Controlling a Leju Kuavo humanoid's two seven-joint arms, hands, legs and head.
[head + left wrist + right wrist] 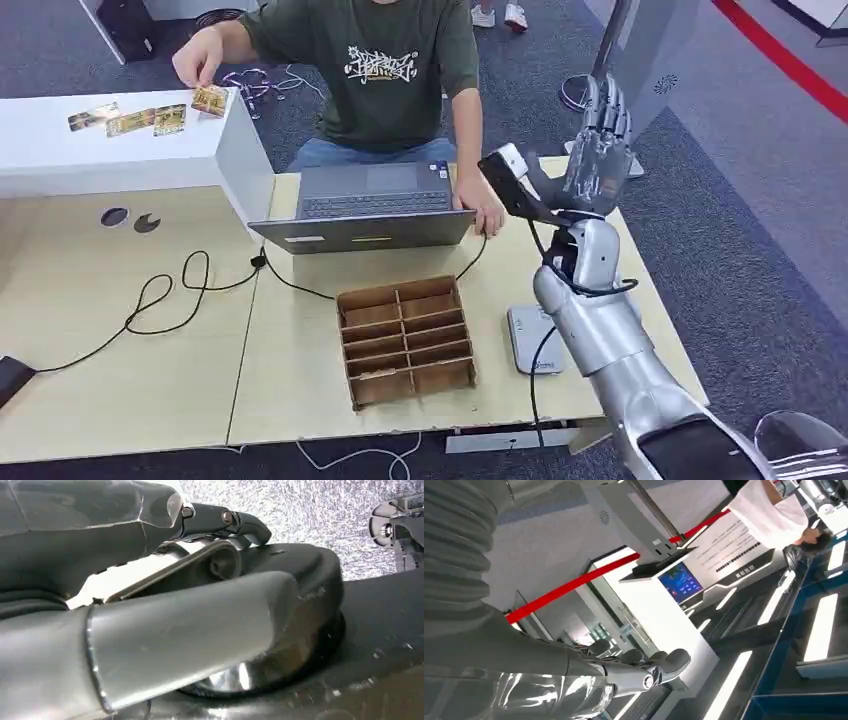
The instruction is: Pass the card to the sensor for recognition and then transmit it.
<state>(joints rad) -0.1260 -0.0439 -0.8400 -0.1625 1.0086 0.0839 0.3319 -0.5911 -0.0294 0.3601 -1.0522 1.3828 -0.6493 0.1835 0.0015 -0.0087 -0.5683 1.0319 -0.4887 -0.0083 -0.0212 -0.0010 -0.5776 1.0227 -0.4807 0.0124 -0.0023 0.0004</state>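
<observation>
- Cards (130, 120) lie in a short row on the raised white counter (110, 150) at the far left of the table, and a person's hand (200, 65) is touching the end one (210, 99); none is with the robot.
- Right hand (598, 150) is raised above the table's far right corner, fingers straight, pointing up and slightly spread, holding nothing. The right wrist view agrees: dark fingers (644, 667) extended with only the room beyond them.
- Left hand (150, 605) hangs low beside the robot's body; the left wrist view is too close and cluttered for me to say whether its fingers are apart or curled.
- Just below the raised arm, a flat grey card sensor (535, 340) lies on the table (130, 390).
- Beside the sensor stands a wooden divider box (405, 340), its compartments looking empty from here.
- Behind the box an open laptop (370, 205) faces the seated person (385, 70), whose other hand rests by its right corner.
- As I judge it, the task is at its very start: the robot waits with an open palm for a card to be handed over.
- Next it needs a card placed between its fingers and a firm pinch, then a lowering swing to bring the card flat over the sensor.
</observation>
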